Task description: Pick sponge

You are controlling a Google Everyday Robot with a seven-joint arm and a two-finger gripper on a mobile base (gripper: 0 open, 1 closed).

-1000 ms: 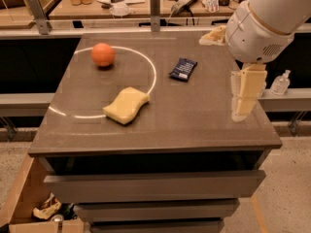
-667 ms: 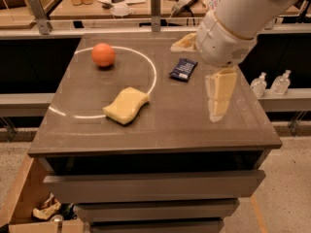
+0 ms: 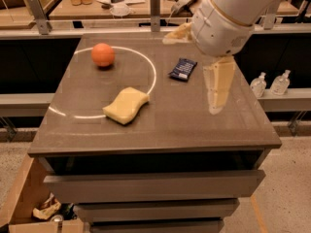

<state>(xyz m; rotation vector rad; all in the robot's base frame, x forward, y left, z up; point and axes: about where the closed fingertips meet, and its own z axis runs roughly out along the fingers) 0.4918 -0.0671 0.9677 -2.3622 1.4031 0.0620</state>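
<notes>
Big brown tabletop (image 3: 160, 130) with a white ring (image 3: 154, 76) marked on it, and the robot's white arm (image 3: 228, 18) comes in from the 1 o'clock corner. The hand (image 3: 217, 89) hangs off it pointing down over the right side of the tabletop. There's nothing in it that I can see, and honestly I can't tell if it's wide or narrow from this angle. The sponge (image 3: 126, 106) lies flat on the ring's line, roughly at the ring's 5 o'clock. It's well apart from the hand and pretty much at 8 o'clock from it. Its long side runs along the 2-to-8 line, so I'd guess the hand has to travel toward 8 and twist to pinch across the short width. The orange ball (image 3: 103, 55) sits inside the ring at 11 o'clock from the sponge, not touching it. A small dark packet (image 3: 182, 69) lies near the hand at its 7 o'clock, worth steering clear of
</notes>
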